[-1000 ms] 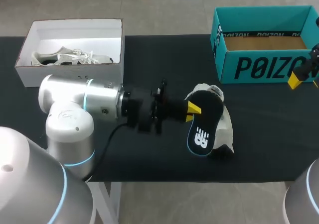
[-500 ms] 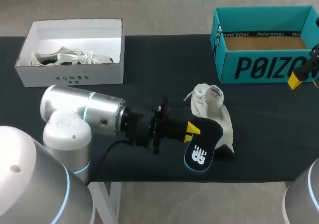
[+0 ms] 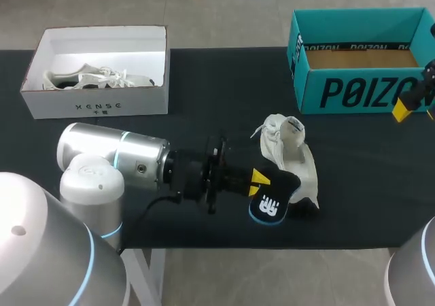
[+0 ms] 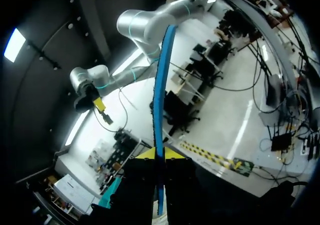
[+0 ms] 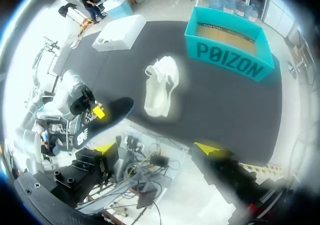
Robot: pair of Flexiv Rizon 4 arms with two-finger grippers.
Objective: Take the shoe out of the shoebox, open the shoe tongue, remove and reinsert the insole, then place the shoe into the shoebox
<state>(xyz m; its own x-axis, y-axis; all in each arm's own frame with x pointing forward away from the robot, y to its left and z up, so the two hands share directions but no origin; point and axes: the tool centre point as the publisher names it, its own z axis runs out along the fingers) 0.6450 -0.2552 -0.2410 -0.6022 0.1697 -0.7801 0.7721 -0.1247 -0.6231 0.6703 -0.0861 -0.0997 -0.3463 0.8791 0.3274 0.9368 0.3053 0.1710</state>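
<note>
A white shoe point(image 3: 293, 158) stands upright on the black table, in front of the open teal shoebox point(image 3: 360, 81). My left gripper point(image 3: 259, 181) is just left of the shoe's heel, shut on a black insole point(image 3: 272, 198) with a blue rim. The left wrist view shows the insole point(image 4: 159, 95) edge-on between the left gripper's point(image 4: 159, 155) yellow tips. My right gripper point(image 3: 410, 106) hangs at the far right beside the shoebox. It looks down from high up on the shoe point(image 5: 162, 84), insole point(image 5: 102, 120) and shoebox point(image 5: 230, 47). That right gripper point(image 5: 159, 151) stands wide open and empty.
A white open box point(image 3: 98, 102) with another white shoe point(image 3: 95, 78) inside stands at the table's back left, seen again as the white box point(image 5: 122, 32) in the right wrist view. The table's near edge runs just below the insole.
My left gripper has moved down toward the table's near edge with the insole, which now tips lower beside the shoe's heel. The right arm and the shoe have stayed put.
</note>
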